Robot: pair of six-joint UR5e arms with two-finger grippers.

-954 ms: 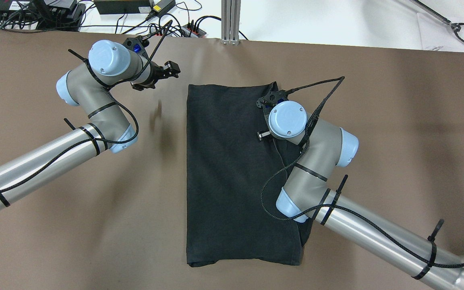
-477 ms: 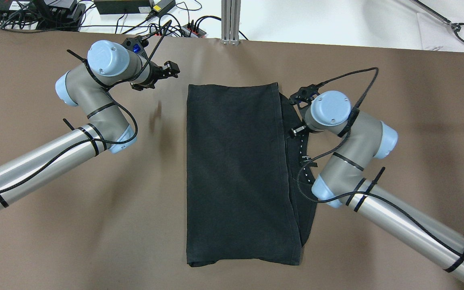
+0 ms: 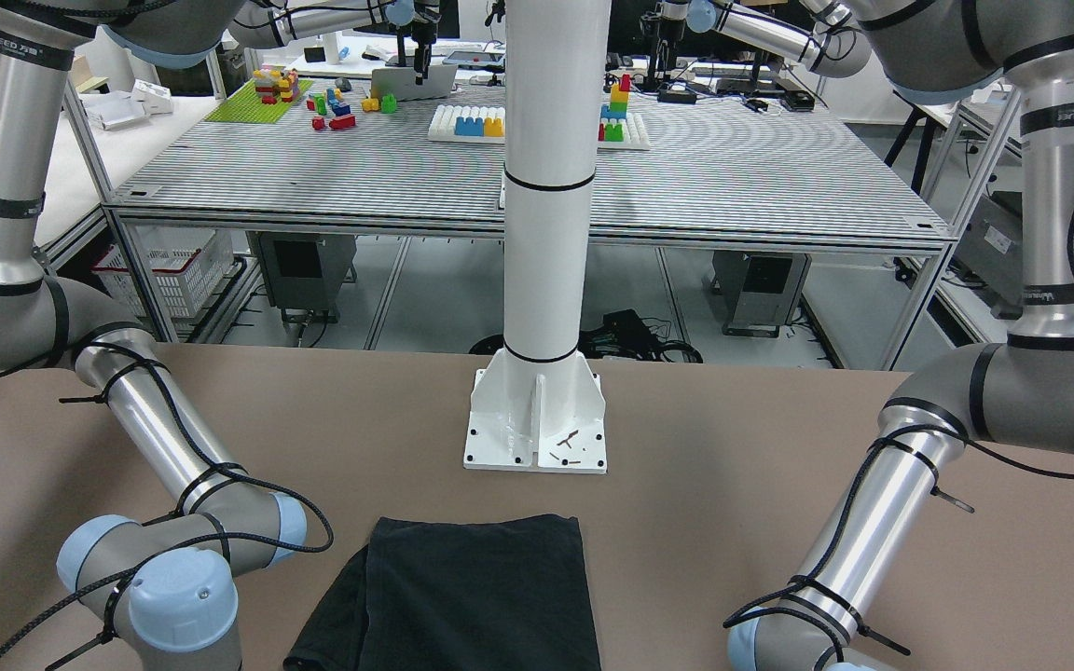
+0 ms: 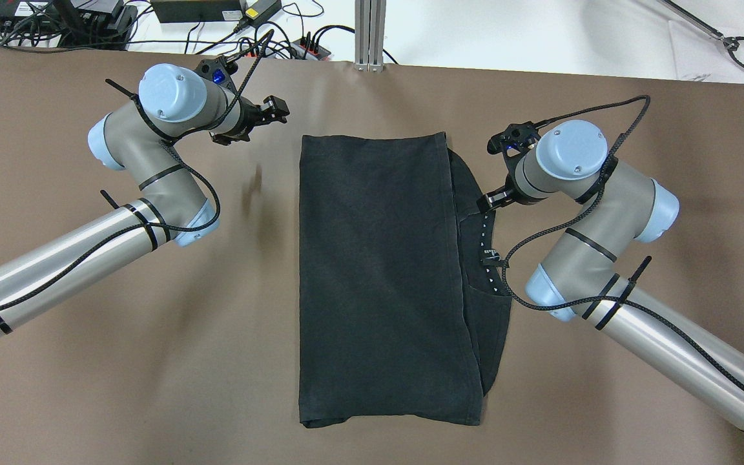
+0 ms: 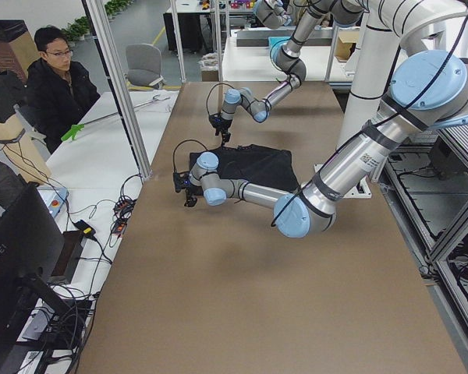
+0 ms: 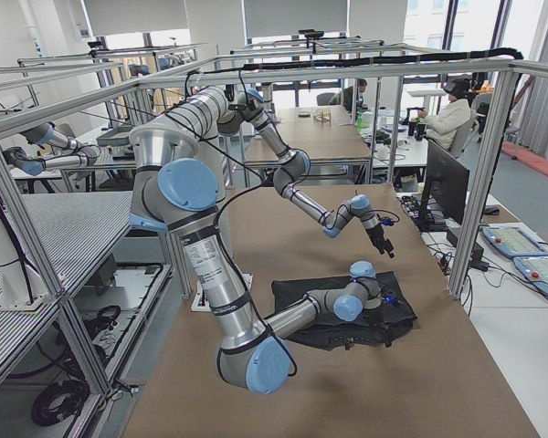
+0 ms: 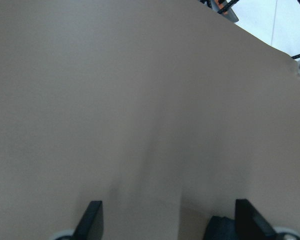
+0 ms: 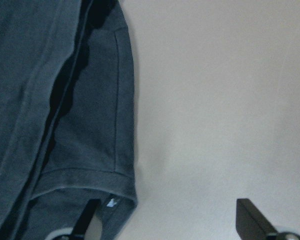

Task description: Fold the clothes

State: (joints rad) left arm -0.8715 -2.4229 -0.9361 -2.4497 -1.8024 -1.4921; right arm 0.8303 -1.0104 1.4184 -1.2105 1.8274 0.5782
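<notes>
Black clothes (image 4: 378, 278) lie folded on the tabletop (image 4: 152, 374), near the white base plate (image 3: 535, 424). Left pincer (image 4: 276, 111) and right pincer (image 4: 488, 199) are both spread and empty. Lower layer sticks out past the top layer. Risk: a pinch could catch one layer only and drag the fold askew.

The black cloth (image 8: 45, 100) lies near the middle of the pale tabletop (image 8: 215, 100), and the jaws stand wide apart.
</notes>
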